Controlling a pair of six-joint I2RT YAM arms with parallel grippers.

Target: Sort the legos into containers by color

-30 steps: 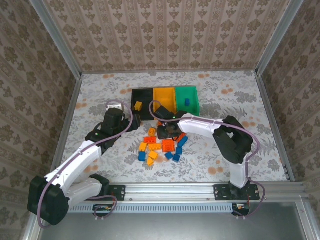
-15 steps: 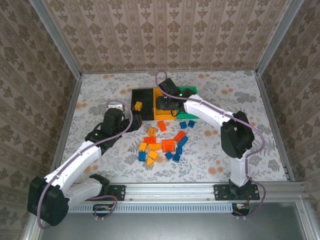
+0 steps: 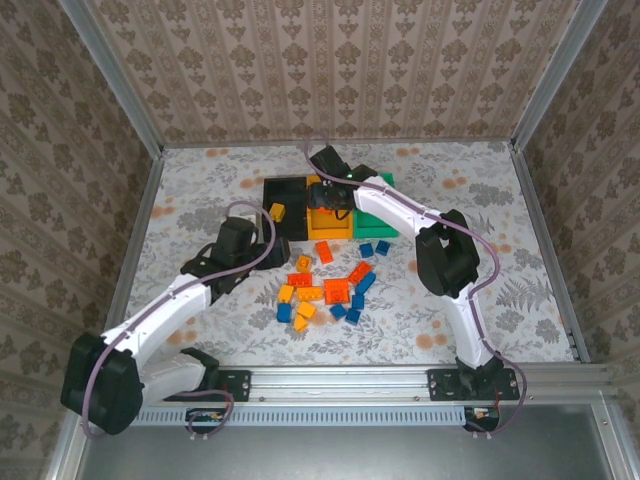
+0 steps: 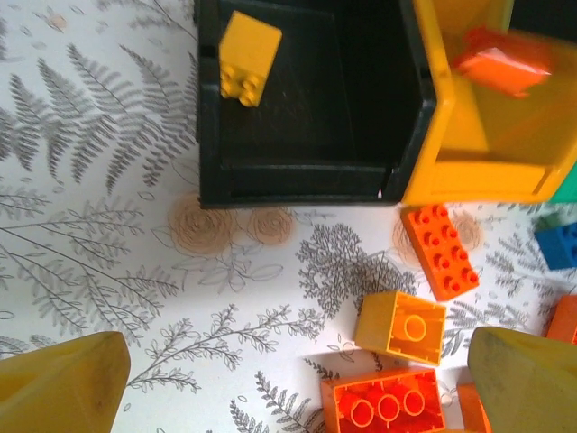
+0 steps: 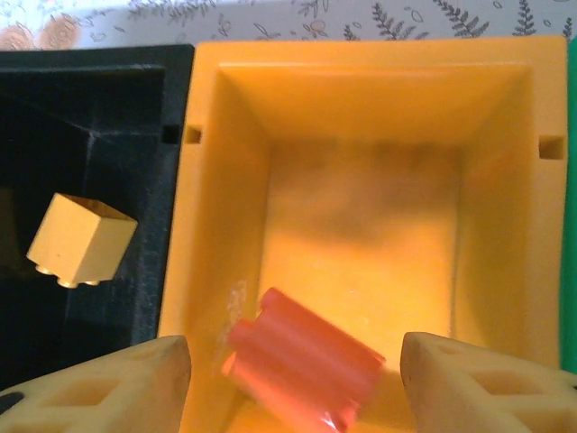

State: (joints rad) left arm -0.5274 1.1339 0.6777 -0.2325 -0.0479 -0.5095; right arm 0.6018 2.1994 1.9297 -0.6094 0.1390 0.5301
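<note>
The red-orange brick (image 5: 306, 363) sits directly between the fingers of the right gripper (image 5: 293, 352), low inside the yellow-orange bin (image 5: 361, 52). It is blurred, so I cannot tell whether it lies on the bin floor or is dropping toward it. The fingers are spread wide with a gap on each side of the brick, pinching nothing.

The step in hand looks like the release. To finish it well, I would keep the fingers apart and draw the gripper straight up out of the bin before turning it, so neither finger drags the brick over the rim.

Edges are close. The wall shared with the black bin (image 5: 108, 108) runs just beside 1 finger, and the wall toward the green bin (image 5: 572, 225) is near the other. The black bin holds 1 yellow brick (image 5: 81, 239), lying off to that side of the gripper.

The loose legos (image 3: 325, 285) lie behind the right gripper, toward the arm bases. The left gripper (image 4: 293, 383) hangs there with fingers spread and nothing held. A single-stud yellow-orange brick (image 4: 401, 327) lies just ahead of it, and the black bin is farther ahead. The 2 arms could crowd each other over that pile. The bare table (image 3: 500, 200) to the outer side of each arm gives open room.
</note>
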